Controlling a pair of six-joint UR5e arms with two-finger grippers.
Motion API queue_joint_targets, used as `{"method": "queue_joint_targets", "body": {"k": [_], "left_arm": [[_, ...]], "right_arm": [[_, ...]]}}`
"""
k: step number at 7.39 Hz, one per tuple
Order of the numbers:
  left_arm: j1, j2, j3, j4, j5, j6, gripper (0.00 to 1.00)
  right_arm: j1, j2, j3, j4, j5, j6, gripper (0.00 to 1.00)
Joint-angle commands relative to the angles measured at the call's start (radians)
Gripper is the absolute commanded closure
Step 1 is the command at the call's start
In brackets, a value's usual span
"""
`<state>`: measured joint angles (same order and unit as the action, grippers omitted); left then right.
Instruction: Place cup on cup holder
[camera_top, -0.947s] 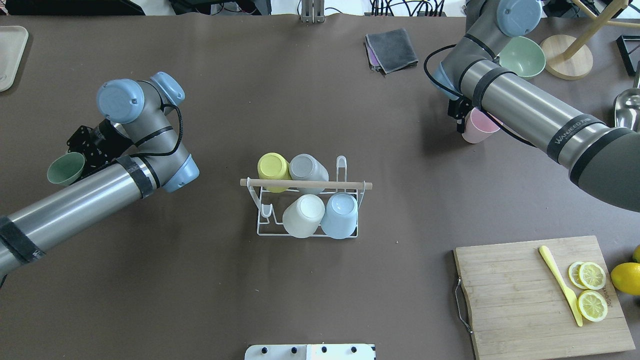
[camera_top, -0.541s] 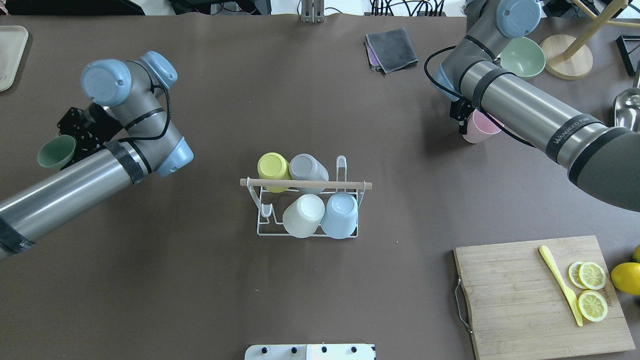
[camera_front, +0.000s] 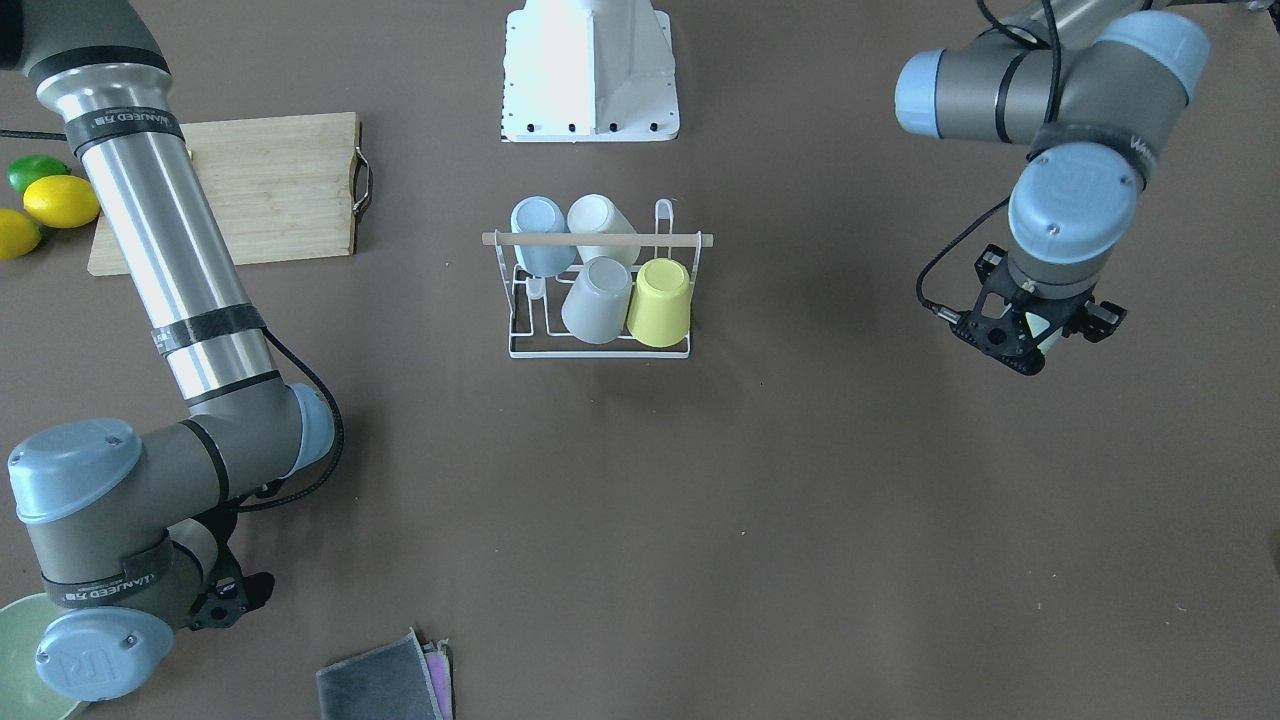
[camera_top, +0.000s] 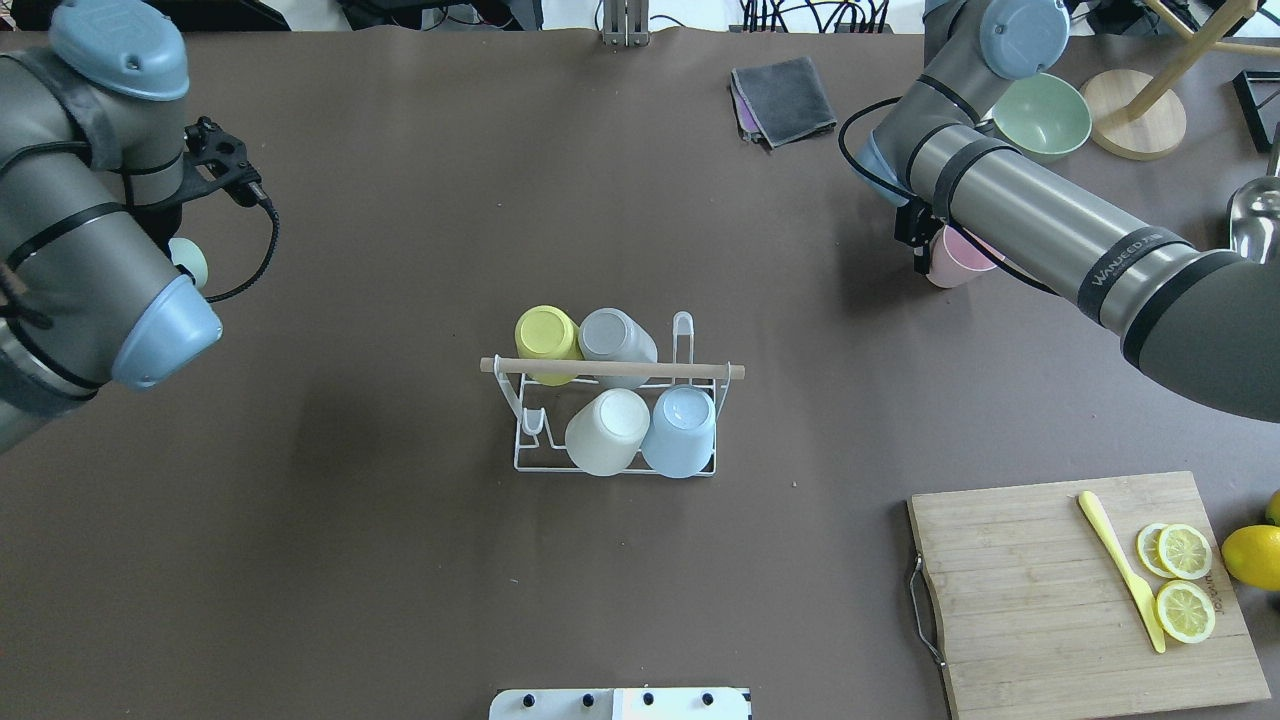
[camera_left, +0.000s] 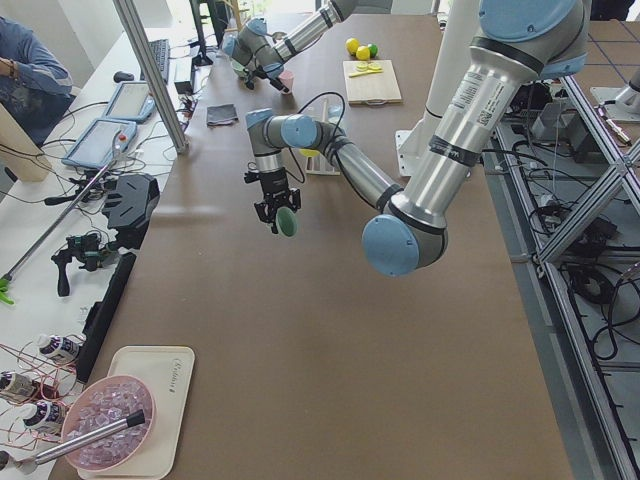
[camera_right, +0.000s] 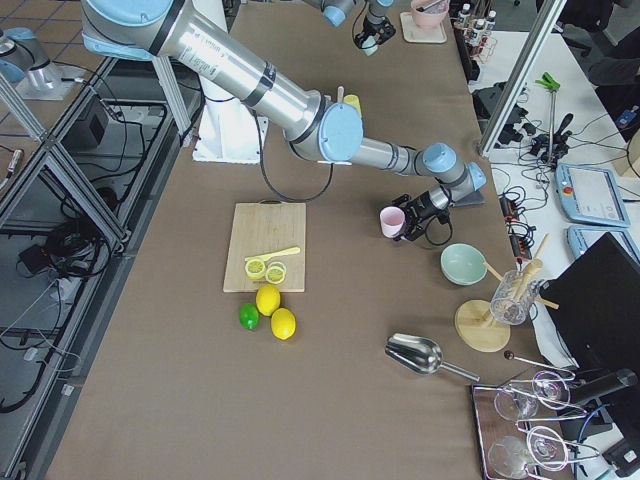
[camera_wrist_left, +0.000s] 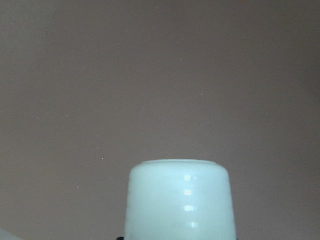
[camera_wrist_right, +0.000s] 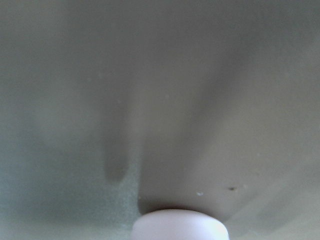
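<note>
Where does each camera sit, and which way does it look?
Front: across the table, facing the robot's base, steeply down at the rack; left arm at right, right arm at left.
Overhead: behind the robot, looking down; same rack, both arms.
Left side: table's left end, looking along it; left arm near, holding green cup.
Right side: opposite end; right arm near, open at pink cup.
Left wrist: down at green cup and table.
Right wrist: pink cup and table.

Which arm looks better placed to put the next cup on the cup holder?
Probably left: the left gripper holds the green cup raised clear of the table, while the right gripper is still open around the pink cup, low by the table. The cup holder has free prongs.
</note>
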<state>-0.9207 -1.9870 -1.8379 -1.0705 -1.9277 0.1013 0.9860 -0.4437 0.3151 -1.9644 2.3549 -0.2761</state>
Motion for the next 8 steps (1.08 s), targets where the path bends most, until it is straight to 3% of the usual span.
{"method": "queue_joint_targets", "body": {"k": [1,2,3,4,5,7,8], "left_arm": [[-0.003,0.188,-0.194,-0.403,-0.077,-0.27,0.82],[-0.009,0.245,-0.231,-0.583,-0.111,-0.37,0.82],[-0.007,0.322,-0.23,-0.855,-0.103,-0.467,0.82],[-0.004,0.379,-0.224,-1.088,-0.084,-0.539,0.82],[0.002,0.425,-0.222,-1.265,-0.029,-0.583,0.82],[0.017,0.422,-0.116,-1.592,-0.005,-0.693,0.89],[0.022,0.419,-0.088,-1.685,0.051,-0.719,0.89]], "right_arm": [[-0.006,0.003,-0.002,-0.001,-0.011,0.0,0.0],[-0.006,0.008,-0.01,-0.001,-0.012,0.0,0.0],[-0.006,0.023,-0.031,-0.001,-0.014,0.0,0.0],[-0.006,0.026,-0.03,0.001,-0.029,-0.005,0.31],[-0.006,0.036,-0.031,-0.001,-0.042,-0.018,0.99],[-0.006,0.039,-0.037,-0.011,-0.062,-0.026,1.0],[0.008,0.054,-0.039,-0.052,-0.074,-0.07,1.0]]}}
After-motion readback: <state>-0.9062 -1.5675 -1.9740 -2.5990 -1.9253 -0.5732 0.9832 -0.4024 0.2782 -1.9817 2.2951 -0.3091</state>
